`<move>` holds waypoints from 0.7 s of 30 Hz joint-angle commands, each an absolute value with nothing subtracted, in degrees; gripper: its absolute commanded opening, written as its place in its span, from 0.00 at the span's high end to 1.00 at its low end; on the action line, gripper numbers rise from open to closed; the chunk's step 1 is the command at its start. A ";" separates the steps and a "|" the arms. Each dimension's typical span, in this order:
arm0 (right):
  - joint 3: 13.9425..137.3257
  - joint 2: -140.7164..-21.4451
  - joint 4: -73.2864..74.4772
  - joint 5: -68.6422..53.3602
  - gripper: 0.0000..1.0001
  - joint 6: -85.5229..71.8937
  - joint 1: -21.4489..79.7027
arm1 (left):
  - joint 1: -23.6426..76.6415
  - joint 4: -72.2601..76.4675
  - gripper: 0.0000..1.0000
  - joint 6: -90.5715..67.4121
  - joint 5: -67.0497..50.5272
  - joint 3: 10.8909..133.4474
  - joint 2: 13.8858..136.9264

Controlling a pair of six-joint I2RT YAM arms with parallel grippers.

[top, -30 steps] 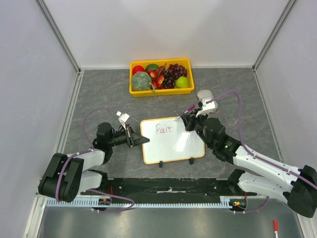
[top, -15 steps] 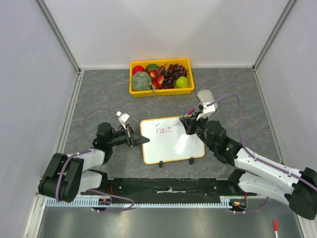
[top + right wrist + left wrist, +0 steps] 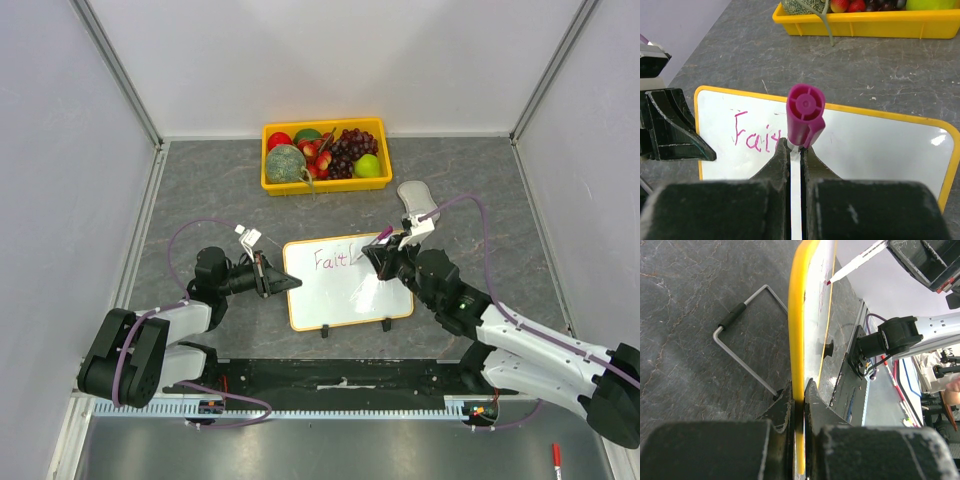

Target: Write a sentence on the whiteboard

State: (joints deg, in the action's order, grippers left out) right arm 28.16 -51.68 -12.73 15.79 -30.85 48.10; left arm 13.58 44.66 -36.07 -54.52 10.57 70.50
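Note:
The whiteboard (image 3: 345, 292) stands tilted on the table, its yellow-orange rim (image 3: 796, 335) seen edge-on in the left wrist view. My left gripper (image 3: 276, 281) (image 3: 800, 390) is shut on the board's left edge. The sentence (image 3: 332, 259) (image 3: 752, 136) reads about "Fait" in pink on the top line. My right gripper (image 3: 385, 256) (image 3: 796, 152) is shut on a white marker with a magenta end (image 3: 805, 117) (image 3: 381, 236). The marker points down at the board just right of the letters. Its tip (image 3: 830, 282) is at the board's face.
A yellow fruit tray (image 3: 325, 188) (image 3: 865, 27) holding melon, grapes and strawberries sits behind the board. The board's wire stand (image 3: 722, 326) rests on the grey table behind it. Side walls close in left and right. A red pen (image 3: 556, 457) lies off the table at the bottom right.
My right gripper has shifted a little down the board with the marker, and a new stroke has appeared after "Fait". The left gripper has kept its hold on the board.

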 commanded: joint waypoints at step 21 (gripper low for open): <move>31.46 -51.85 -13.71 19.77 1.00 -30.50 47.81 | 13.45 44.21 0.98 -31.46 -50.01 11.08 71.19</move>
State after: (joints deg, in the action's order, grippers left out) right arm 28.36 -51.51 -12.75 16.62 -31.44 48.10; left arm 13.58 44.71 -36.07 -54.52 10.57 70.52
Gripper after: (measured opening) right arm 0.041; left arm 0.073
